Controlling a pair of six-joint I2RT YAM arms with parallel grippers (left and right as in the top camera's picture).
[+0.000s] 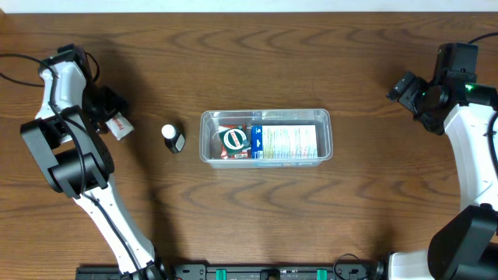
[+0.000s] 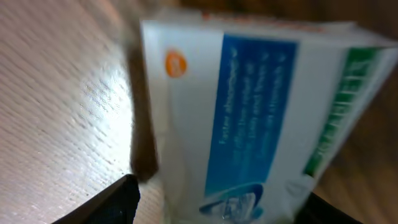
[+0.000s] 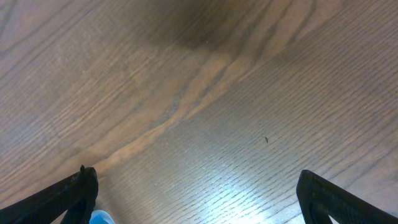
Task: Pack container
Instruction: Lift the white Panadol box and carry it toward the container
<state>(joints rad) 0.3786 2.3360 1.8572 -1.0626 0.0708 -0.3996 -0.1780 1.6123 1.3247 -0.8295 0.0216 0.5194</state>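
The clear rectangular plastic container (image 1: pixel 266 114) with rounded corners sits in the middle of the brown wooden surface (image 1: pixel 311 218). It holds a green-and-white packet (image 1: pixel 233 140) and a blue-and-white carton (image 1: pixel 288 141). Just left of it is a small dark bottle with a white cap (image 1: pixel 173 138). Far left, the left hand (image 1: pixel 109 117) is closing on a white cardboard box with blue and green panels (image 2: pixel 249 112). The right hand (image 3: pixel 196 199) hangs wide open over bare wood.

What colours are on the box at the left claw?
The box: white, blue panel, green end, orange dot; best in left wrist view.
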